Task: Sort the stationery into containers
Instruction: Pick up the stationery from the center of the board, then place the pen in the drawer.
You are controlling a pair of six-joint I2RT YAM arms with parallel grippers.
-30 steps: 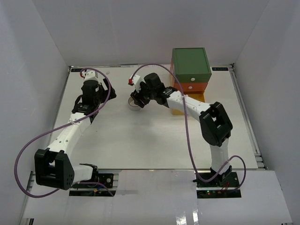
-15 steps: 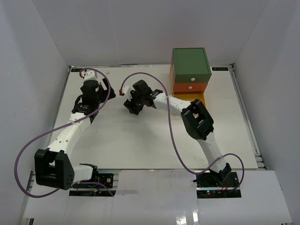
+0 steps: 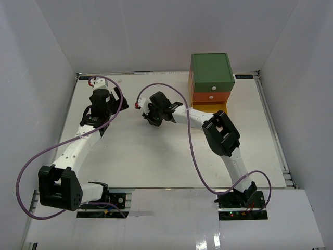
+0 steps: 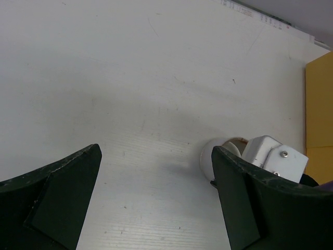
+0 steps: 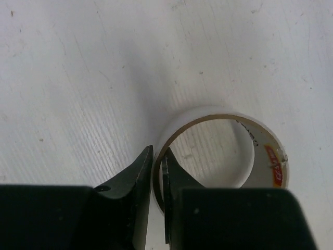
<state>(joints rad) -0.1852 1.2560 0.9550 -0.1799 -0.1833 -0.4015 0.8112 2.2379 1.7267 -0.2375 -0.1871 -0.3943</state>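
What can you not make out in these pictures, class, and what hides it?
Top view: the tape roll, hidden under the right gripper.
Top view: contents of the green drawer and orange drawer, both shut.
Right wrist view: print inside the roll, too small to read.

Bright, even overhead light, soft shadows on the white table (image 3: 156, 151); wrist views blur near their edges.

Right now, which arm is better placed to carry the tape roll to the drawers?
Right. The right hand grips the whitish tape roll by its wall, nearer the drawer unit; the left hand hangs open, farther off.
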